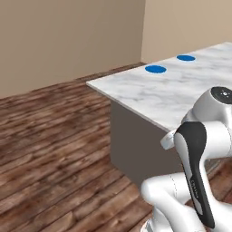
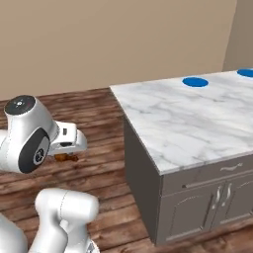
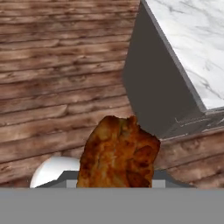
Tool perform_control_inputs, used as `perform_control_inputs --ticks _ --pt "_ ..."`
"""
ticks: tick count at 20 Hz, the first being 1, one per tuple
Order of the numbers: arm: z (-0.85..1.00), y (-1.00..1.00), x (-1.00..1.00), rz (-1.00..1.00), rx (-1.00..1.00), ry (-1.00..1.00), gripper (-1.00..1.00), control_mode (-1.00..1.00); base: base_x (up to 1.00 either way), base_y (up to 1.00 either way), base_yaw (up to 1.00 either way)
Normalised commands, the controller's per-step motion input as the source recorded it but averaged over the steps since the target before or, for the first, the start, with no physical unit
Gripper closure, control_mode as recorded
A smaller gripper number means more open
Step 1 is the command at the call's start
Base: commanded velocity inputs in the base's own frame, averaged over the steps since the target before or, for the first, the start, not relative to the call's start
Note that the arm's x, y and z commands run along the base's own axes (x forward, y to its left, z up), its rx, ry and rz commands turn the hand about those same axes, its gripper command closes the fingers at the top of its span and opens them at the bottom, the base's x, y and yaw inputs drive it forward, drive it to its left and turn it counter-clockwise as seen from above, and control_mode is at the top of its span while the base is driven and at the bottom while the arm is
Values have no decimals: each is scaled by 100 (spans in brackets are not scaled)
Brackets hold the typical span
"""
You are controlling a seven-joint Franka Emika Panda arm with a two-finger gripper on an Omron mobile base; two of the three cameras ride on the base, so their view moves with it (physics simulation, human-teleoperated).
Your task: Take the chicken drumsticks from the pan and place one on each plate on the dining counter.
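1. Plates first, in the left base view: two blue plates, the nearer (image 1: 155, 69) and the farther (image 1: 186, 58), lie well apart on the dining counter (image 1: 149, 93), toward its far edge. The white arm (image 1: 199, 149) rises at the lower right, in front of the counter's near corner, over the wooden floor (image 1: 54, 149).

2. Right base view: the arm's hand reaches out over the floor to the left of the counter's grey base (image 2: 141, 188). A brown chicken drumstick (image 2: 64, 157) hangs just under the gripper (image 2: 69, 154), off the counter and well away from both plates (one at the picture's right edge).

3. Hand view: the drumstick (image 3: 118, 155) sits clamped between the fingers, jaws closed on it, its browned skin rising from the bottom. Beyond it lie the floor planks and the counter's corner with its marble top (image 3: 192, 43).
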Motion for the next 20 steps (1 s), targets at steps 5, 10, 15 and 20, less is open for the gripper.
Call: perform_control_inputs --ticks 5,10,15,20 --pt "0 0 0 0 0 0 100 100 60 100 -2" --pt "0 0 0 0 0 0 100 100 70 94 -15" --pt "0 0 0 0 0 0 100 100 77 76 -30" --pt "0 0 0 0 0 0 100 100 82 64 -39"
